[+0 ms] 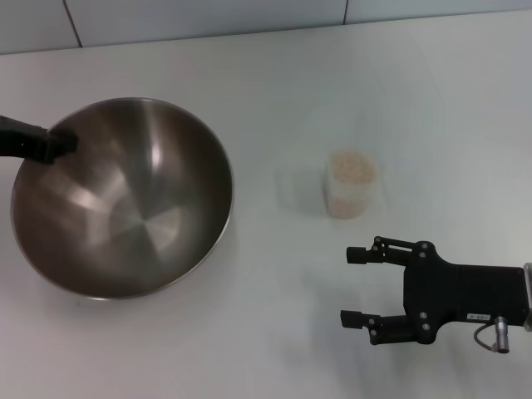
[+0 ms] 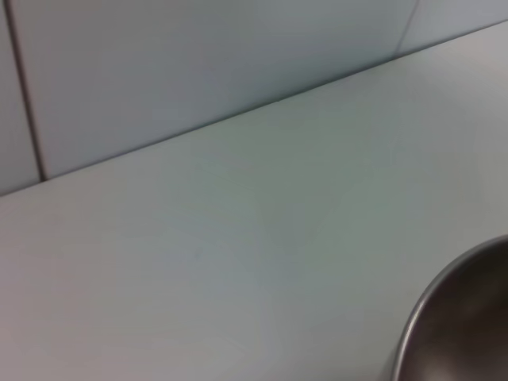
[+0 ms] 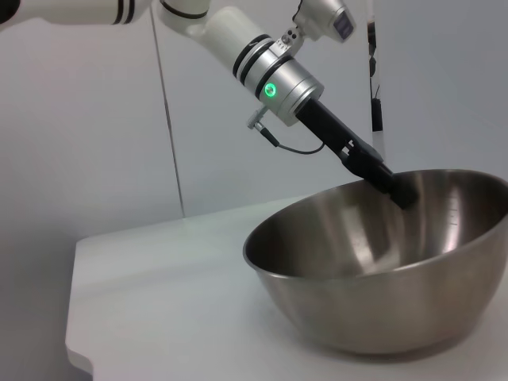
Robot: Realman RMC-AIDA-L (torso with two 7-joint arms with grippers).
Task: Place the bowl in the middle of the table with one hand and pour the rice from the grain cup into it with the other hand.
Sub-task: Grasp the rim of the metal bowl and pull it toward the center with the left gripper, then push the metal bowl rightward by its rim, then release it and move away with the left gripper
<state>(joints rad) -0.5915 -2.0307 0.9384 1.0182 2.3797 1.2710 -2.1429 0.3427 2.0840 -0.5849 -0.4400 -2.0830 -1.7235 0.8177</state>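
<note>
The steel bowl point(image 1: 125, 199) sits at the left of the white table point(image 1: 274, 332), tilted slightly. My left gripper point(image 1: 51, 143) is shut on its far left rim; the right wrist view shows the gripper point(image 3: 397, 189) clamped over the edge of the bowl point(image 3: 381, 270). The bowl's rim also shows in the left wrist view point(image 2: 444, 325). The grain cup point(image 1: 349, 184), full of rice point(image 1: 350, 166), stands upright right of the middle. My right gripper point(image 1: 349, 285) is open and empty, in front of the cup and apart from it.
A tiled wall point(image 1: 208, 17) runs along the table's far edge. Bare tabletop point(image 1: 266, 133) lies between the bowl and the cup. The table's left edge and corner show in the right wrist view point(image 3: 79, 349).
</note>
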